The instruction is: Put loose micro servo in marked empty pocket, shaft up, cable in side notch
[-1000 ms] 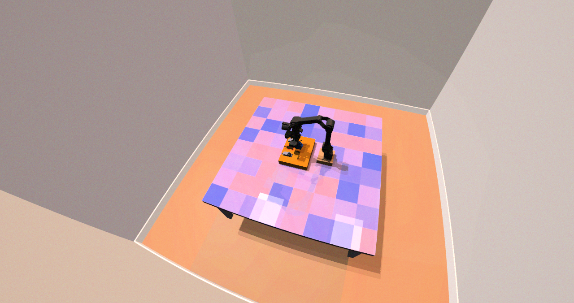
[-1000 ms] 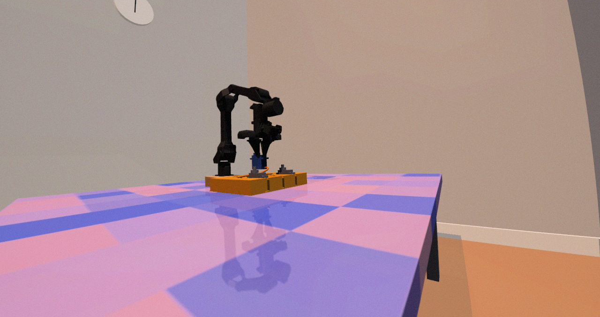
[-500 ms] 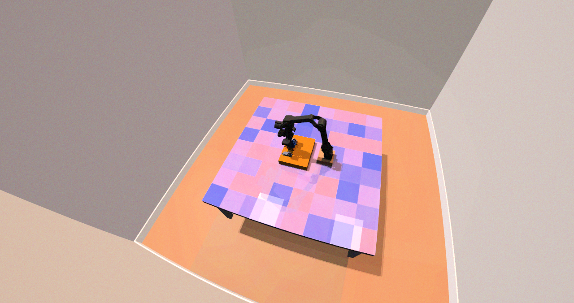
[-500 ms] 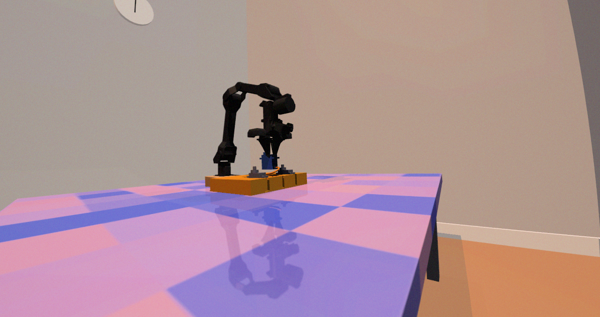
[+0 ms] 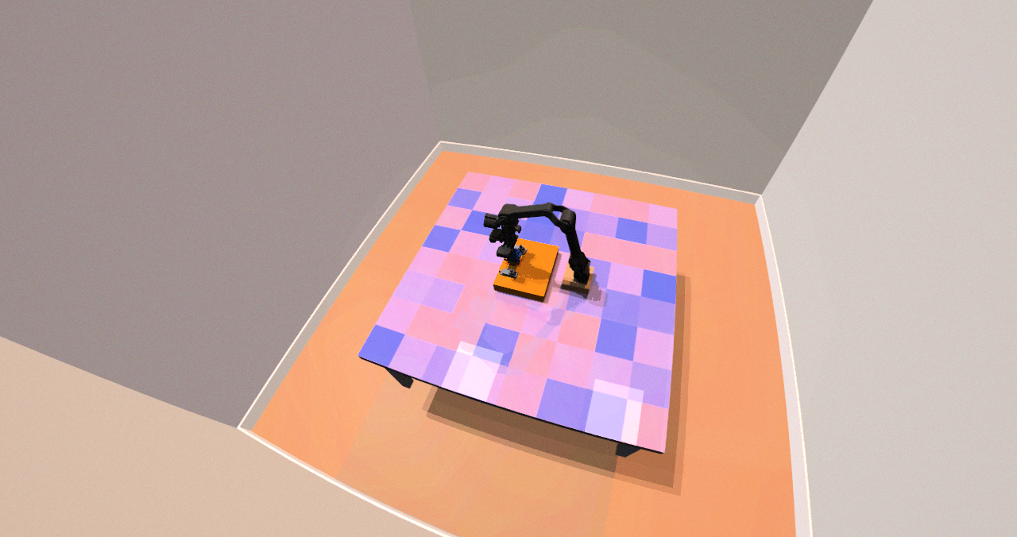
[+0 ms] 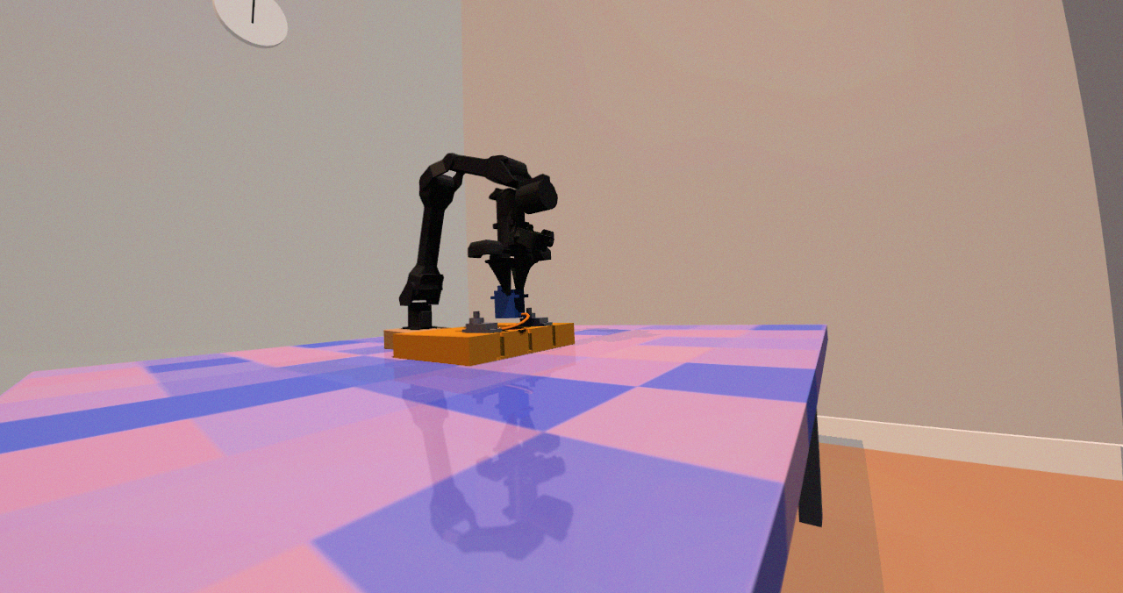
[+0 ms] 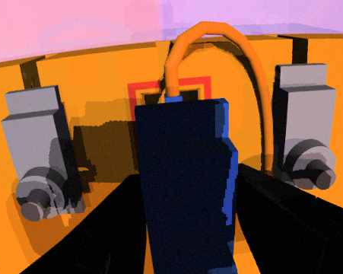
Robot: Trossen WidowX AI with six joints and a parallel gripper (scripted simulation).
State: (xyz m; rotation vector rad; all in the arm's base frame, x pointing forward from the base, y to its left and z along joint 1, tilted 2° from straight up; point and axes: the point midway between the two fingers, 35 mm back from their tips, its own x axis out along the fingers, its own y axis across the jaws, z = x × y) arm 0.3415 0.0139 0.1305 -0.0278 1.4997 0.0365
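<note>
The blue micro servo is held upright a little above the orange deck. My gripper is shut on it, one black finger on each side. The red-outlined pocket lies partly behind and below the servo in the wrist view; its near part is hidden. The orange cable leaves the servo's far end, arches toward the deck's notched edge and bends back along the right side. The output shaft is not clear in the wrist view.
Two grey servos stand in the deck on either side of the pocket, with shafts up; they also show in the exterior view. Notches cut the deck's edge. The arm's base stands beside the deck on the checkered table.
</note>
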